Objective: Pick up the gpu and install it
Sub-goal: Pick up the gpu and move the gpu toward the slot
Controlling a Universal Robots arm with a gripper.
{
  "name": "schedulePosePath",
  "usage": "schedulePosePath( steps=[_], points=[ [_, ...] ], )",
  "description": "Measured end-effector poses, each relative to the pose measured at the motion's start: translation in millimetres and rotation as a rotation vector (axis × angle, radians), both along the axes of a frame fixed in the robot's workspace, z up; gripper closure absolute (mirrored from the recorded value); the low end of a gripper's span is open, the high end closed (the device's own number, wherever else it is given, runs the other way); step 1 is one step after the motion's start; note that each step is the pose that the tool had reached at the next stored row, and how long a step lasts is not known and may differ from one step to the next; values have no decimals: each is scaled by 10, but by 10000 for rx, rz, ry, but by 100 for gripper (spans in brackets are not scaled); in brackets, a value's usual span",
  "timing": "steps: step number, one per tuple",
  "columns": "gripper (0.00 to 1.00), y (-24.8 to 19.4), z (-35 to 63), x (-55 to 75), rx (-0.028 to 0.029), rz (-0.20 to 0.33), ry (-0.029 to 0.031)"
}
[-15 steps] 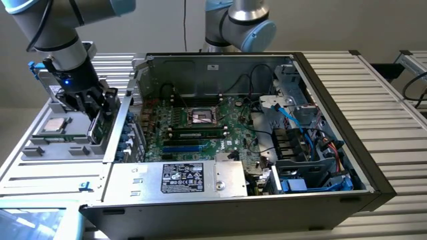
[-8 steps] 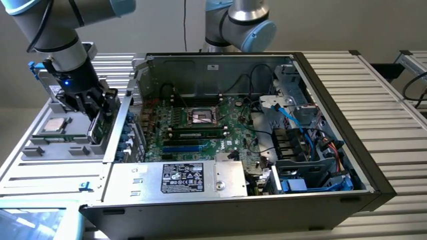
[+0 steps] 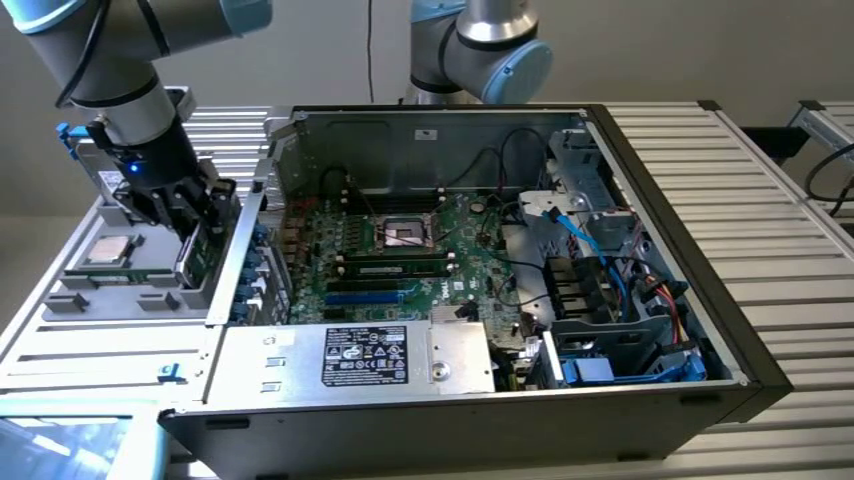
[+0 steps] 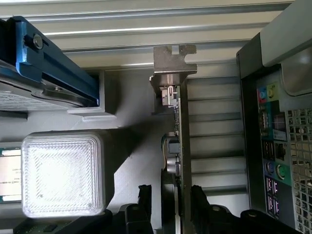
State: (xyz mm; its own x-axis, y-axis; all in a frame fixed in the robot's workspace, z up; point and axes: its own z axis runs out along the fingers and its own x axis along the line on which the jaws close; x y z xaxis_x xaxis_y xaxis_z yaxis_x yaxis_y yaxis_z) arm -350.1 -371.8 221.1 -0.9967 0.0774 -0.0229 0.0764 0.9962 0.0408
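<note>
Ribbed, satin aluminium across the table (image 3: 787,170). Matt grey plastic, finely layered, for the tray (image 4: 122,141) at the table's edge on the exterior view's left. Milky, ridged plastic on the lit panel close to the wrist camera. Dull bare metal on the gpu (image 4: 181,131) bracket, green lacquered board behind. Matt black plastic on the gripper (image 4: 170,191) fingers (image 4: 145,197). Black painted steel outside the case (image 3: 747,350), bare grey inside. Glossy paper label on the silver psu (image 3: 367,355).
</note>
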Motion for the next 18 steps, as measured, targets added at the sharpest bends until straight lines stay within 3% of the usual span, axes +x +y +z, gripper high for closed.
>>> schedulePosePath(
  steps=[1,3,12,18],
  points=[
    [56,0,0,0,0,-1,0],
    [69,0,0,0,-1,-1,0],
    [71,0,1,0,-1,-2,-1],
    [71,0,248,-3,-15,-2,0]
  ],
)
